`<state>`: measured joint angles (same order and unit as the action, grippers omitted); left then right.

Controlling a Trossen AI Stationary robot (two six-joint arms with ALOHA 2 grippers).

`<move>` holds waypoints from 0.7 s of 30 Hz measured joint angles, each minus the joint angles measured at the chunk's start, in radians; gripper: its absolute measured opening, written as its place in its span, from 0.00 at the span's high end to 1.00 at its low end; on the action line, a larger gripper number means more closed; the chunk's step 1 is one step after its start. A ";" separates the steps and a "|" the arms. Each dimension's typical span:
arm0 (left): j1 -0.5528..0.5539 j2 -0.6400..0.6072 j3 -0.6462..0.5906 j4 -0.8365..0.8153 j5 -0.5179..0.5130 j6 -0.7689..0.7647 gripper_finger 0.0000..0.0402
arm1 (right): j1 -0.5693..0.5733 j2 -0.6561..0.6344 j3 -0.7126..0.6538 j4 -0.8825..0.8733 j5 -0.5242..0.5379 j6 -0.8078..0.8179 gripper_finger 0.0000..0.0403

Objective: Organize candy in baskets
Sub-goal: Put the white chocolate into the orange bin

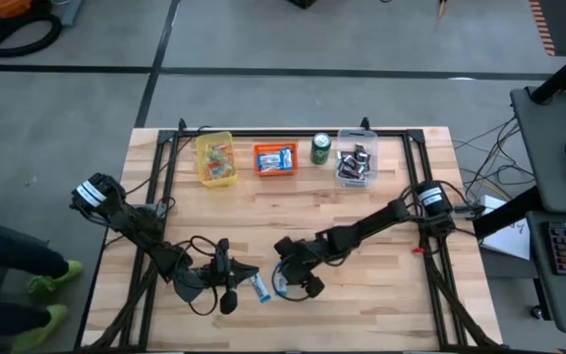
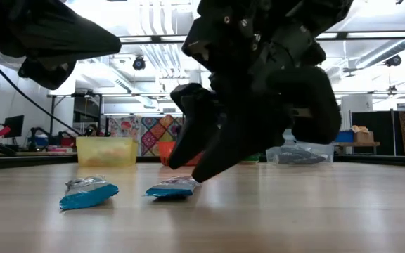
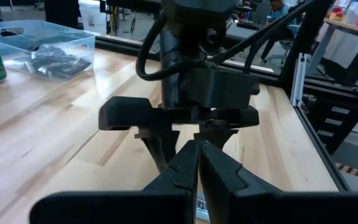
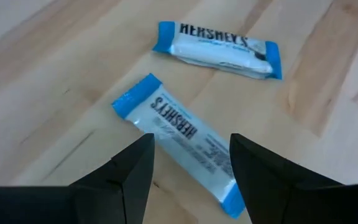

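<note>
The wooden table (image 1: 383, 250) carries everything, with both dark arms reaching toward its near edge. Along the far edge stand the 3 baskets: the yellow basket (image 1: 215, 159), the orange basket (image 1: 275, 158) with blue-wrapped pieces already in it, and the clear basket (image 1: 356, 162) with dark mini bars; a green can (image 1: 321, 148) stands between the orange and clear ones. The right gripper (image 4: 190, 163) hangs with its fingers about half open and holding nothing, straddling the nearer of 2 blue-and-white bars (image 4: 179, 137); the second bar (image 4: 219, 50) lies just beyond it, apart from the first. The left gripper (image 3: 197, 163) sits close beside the right one, fingers pressed together on nothing.

Risks, as I judge them: the bar lies at an angle to the open fingers, so closing could pinch only the crimped end and let it slip or spin away. The flat wrapper may also slide under the fingertips rather than lift. With the 2 grippers so near, a swing could clip the left arm.

Both wrappers read "HERSHEY'S"; smaller print is unreadable.
</note>
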<state>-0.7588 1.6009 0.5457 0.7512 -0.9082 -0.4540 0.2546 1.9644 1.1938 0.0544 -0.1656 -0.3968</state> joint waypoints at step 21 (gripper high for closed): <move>0.015 0.000 0.000 -0.007 -0.002 0.009 1.00 | -0.077 0.121 0.035 0.047 -0.139 0.038 0.60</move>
<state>-0.7437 1.6012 0.5457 0.7444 -0.9104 -0.4454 0.1780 2.0856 1.2291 0.1010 -0.3046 -0.3590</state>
